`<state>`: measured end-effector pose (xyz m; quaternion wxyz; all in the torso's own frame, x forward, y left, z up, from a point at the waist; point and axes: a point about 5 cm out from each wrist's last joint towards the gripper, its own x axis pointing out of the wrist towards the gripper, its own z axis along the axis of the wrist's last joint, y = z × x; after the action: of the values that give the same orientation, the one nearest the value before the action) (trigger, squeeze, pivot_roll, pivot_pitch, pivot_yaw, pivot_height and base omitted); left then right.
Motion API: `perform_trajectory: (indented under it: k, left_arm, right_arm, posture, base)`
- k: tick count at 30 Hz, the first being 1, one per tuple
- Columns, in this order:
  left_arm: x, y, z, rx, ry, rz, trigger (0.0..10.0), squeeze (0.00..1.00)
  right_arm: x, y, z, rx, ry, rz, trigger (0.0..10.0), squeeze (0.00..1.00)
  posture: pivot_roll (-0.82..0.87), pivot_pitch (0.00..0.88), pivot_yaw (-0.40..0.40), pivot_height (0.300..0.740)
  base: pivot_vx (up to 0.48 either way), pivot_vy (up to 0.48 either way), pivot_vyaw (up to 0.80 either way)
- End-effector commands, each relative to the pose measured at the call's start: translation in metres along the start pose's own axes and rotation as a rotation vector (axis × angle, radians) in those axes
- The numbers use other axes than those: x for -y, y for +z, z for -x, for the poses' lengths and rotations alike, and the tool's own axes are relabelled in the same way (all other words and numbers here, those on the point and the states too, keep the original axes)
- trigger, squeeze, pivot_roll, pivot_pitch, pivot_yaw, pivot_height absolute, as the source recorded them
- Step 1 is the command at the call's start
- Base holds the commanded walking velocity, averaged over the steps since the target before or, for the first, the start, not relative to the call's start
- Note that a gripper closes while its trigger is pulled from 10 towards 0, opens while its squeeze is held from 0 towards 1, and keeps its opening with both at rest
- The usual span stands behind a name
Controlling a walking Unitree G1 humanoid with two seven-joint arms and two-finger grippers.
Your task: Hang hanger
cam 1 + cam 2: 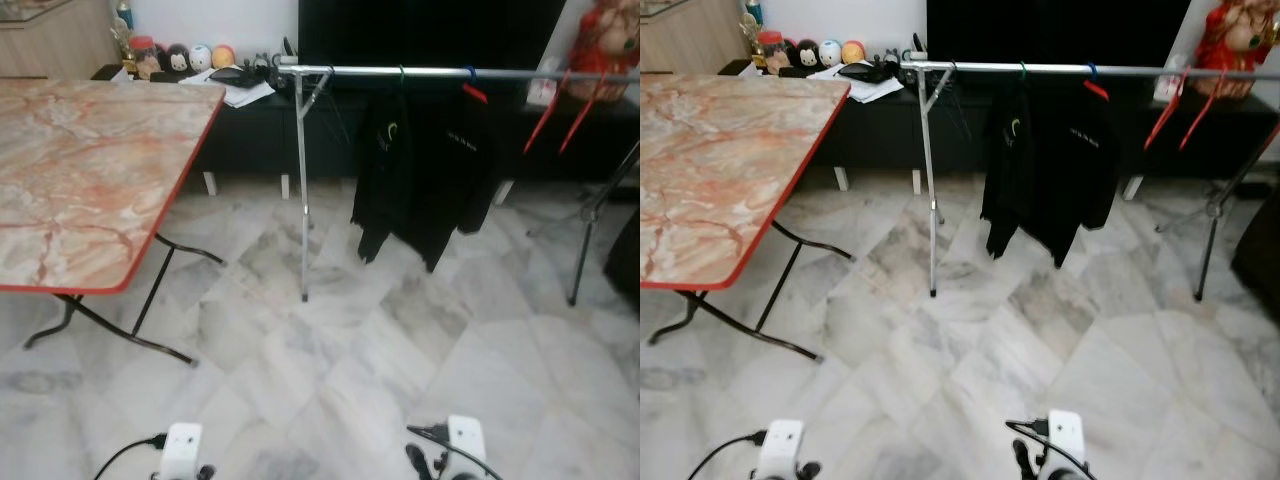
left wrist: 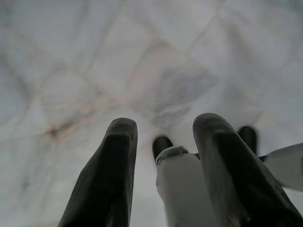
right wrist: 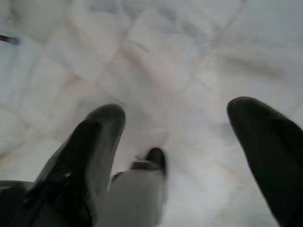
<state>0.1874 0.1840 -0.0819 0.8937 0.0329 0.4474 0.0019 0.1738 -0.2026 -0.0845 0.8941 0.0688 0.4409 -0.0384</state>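
Standing off from rail (image 1: 430, 72); both arms hung low. Left gripper (image 2: 163, 142) and right gripper (image 3: 175, 132) spread, empty, over floor (image 1: 380, 340). Red hangers (image 1: 560, 115) already on rail. Likely approach step; next: find hanger, grasp.

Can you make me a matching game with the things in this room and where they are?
Things:
1. black jacket
2. red hangers
3. marble table
4. round toy figures

Places:
A. on the dark low cabinet by the wall
B. on the robot's left, standing on black folding legs
C. hanging near the middle of the metal rail
D. hanging bare at the right end of the rail

Pairs: 1-C, 2-D, 3-B, 4-A
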Motion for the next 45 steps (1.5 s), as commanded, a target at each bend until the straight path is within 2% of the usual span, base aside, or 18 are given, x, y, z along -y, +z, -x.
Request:
perform_trajectory:
  k: [1,9,15,22,29,33,35,37,39,40,45]
  left_arm:
    - [-0.008,0.007,-0.001,0.008,0.016,-0.011,10.0,0.0]
    - [-0.006,0.03,-0.005,0.057,0.02,-0.01,10.0,0.0]
    - [-0.01,0.034,-0.005,0.055,0.026,0.001,10.0,0.0]
    - [-0.018,0.026,-0.004,0.023,0.043,0.014,10.0,0.0]
    - [-0.045,0.01,0.003,0.009,0.119,0.114,10.0,0.0]
    - [-0.043,-0.001,0.005,-0.009,0.118,0.122,10.0,0.0]
    - [-0.038,-0.013,0.007,-0.028,0.108,0.116,10.0,0.0]
    - [-0.037,-0.015,0.007,-0.031,0.105,0.114,10.0,0.0]
    - [-0.035,-0.018,0.007,-0.044,0.097,0.103,10.0,0.0]
    - [-0.032,-0.022,0.008,-0.061,0.079,0.066,10.0,0.0]
    - [-0.033,-0.016,0.007,-0.049,0.067,0.041,10.0,0.0]
  right_arm:
    - [-0.005,0.006,-0.002,0.017,0.006,-0.017,10.0,0.0]
    - [-0.008,0.017,-0.005,0.04,0.008,-0.024,10.0,0.0]
    - [-0.009,0.023,-0.006,0.051,0.006,-0.027,10.0,0.0]
    - [-0.006,0.024,-0.006,0.057,-0.008,-0.036,10.0,0.0]
    - [0.005,0.004,0.0,-0.007,-0.021,-0.022,10.0,0.0]
    - [0.014,-0.005,0.004,-0.032,-0.024,-0.007,10.0,0.0]
    - [0.031,-0.014,0.01,-0.057,-0.064,-0.027,10.0,0.0]
    - [0.034,-0.016,0.011,-0.063,-0.072,-0.029,10.0,0.0]
    - [0.04,-0.019,0.013,-0.074,-0.087,-0.041,10.0,0.0]
    - [0.046,-0.023,0.016,-0.081,-0.112,-0.069,10.0,0.0]
    - [0.047,-0.03,0.018,-0.1,-0.122,-0.082,10.0,0.0]
  posture:
    - [-0.11,0.0,-0.018,0.74]
    - [-0.11,0.0,-0.003,0.74]
    - [-0.11,0.0,0.015,0.74]
    - [-0.11,0.0,0.016,0.74]
    - [-0.03,0.0,-0.052,0.74]
    - [-0.01,0.0,-0.067,0.74]
    - [-0.01,0.0,-0.059,0.74]
    - [-0.01,0.0,-0.054,0.74]
    - [-0.02,0.0,-0.046,0.74]
    - [-0.03,0.0,-0.037,0.74]
    - [-0.04,0.0,-0.038,0.74]
  base:
    - [0.0,-0.266,0.0]
    - [0.0,-0.264,0.0]
    - [0.0,-0.087,0.0]
    - [0.0,0.0,0.0]
    - [0.0,0.0,0.0]
    - [0.0,0.0,0.0]
    - [0.127,0.0,0.0]
    - [0.255,0.0,0.0]
    - [0.255,0.0,0.0]
    - [0.259,0.0,-0.54]
    - [0.258,0.0,-0.66]
